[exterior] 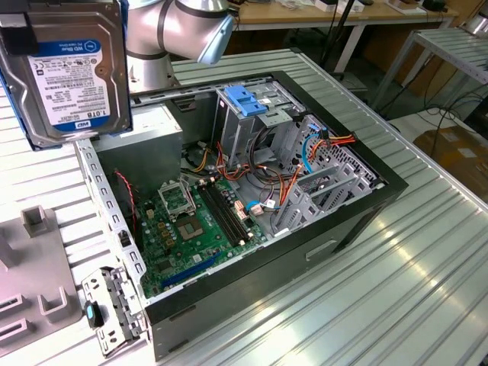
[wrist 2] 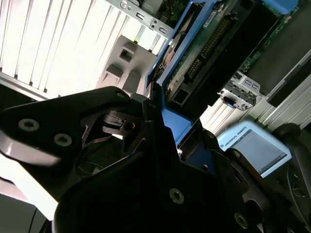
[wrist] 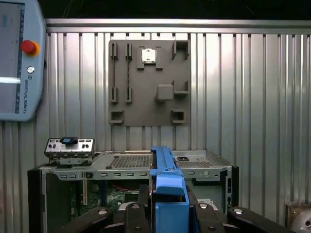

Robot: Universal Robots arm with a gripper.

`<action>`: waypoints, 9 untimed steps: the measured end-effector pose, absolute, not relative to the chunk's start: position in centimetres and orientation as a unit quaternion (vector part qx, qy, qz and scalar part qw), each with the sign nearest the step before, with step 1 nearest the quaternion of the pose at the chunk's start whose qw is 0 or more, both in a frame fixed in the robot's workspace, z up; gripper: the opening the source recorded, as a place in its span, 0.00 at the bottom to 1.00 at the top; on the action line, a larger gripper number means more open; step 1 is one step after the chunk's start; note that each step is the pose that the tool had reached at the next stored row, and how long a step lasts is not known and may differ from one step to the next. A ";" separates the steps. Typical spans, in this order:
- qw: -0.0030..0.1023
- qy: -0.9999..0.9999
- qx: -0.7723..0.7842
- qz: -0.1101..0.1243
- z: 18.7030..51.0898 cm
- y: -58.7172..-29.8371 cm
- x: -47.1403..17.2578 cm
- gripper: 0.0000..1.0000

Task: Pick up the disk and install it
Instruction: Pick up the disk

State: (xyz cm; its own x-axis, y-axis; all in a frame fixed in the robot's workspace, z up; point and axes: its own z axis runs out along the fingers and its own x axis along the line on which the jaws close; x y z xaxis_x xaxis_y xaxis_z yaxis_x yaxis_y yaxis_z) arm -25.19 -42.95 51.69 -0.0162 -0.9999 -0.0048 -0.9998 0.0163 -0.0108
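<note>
Exterior view, disk: the disk (exterior: pixel 72 72) hangs in the air at the exterior view's upper left. Its label face is toward the camera and blue rails run along its edges. It is above the edge of the open computer case (exterior: pixel 343 229) on the ribbed table (exterior: pixel 396 305).
Exterior view, cage: the light-blue latch plate (exterior: pixel 245 99) tops the grey drive cage inside the case, beyond the motherboard (exterior: pixel 198 221).
Exterior view, handling: the disk looks rigid and dense for its size, and probably sensitive to knocks. The plastic rails and end tab seem the safest places to hold it, rather than the label or the board side.
Second wrist view, claw: the gripper (wrist 2: pixel 177 133) is pressed together on the disk's blue end, with a black jaw on either side. The disk's bare circuit-board side (wrist 2: pixel 209 43) reaches away from it.
First wrist view, claw: the jaws stand narrow, clamping the blue tab edge-on.
First wrist view, position: the disk (wrist: pixel 165 170) is over the edge of the case (wrist: pixel 131 165), not touching it. The grey fixture plate (wrist: pixel 146 104) and the teach pendant (wrist: pixel 17 63) lie beyond on the table.
</note>
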 end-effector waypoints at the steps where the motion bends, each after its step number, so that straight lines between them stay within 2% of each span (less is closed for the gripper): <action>1: 0.005 0.714 -0.700 -0.002 51.5 -43.0 -25.1 0.37; 9: 0.005 0.718 -0.696 -0.002 50.3 -43.0 -22.5 0.37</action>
State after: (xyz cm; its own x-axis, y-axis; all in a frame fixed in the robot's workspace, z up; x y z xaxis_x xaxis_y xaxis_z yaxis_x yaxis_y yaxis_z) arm -22.49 -42.95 50.29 -0.0305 -0.9995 -0.0047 -0.9995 0.0306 -0.0108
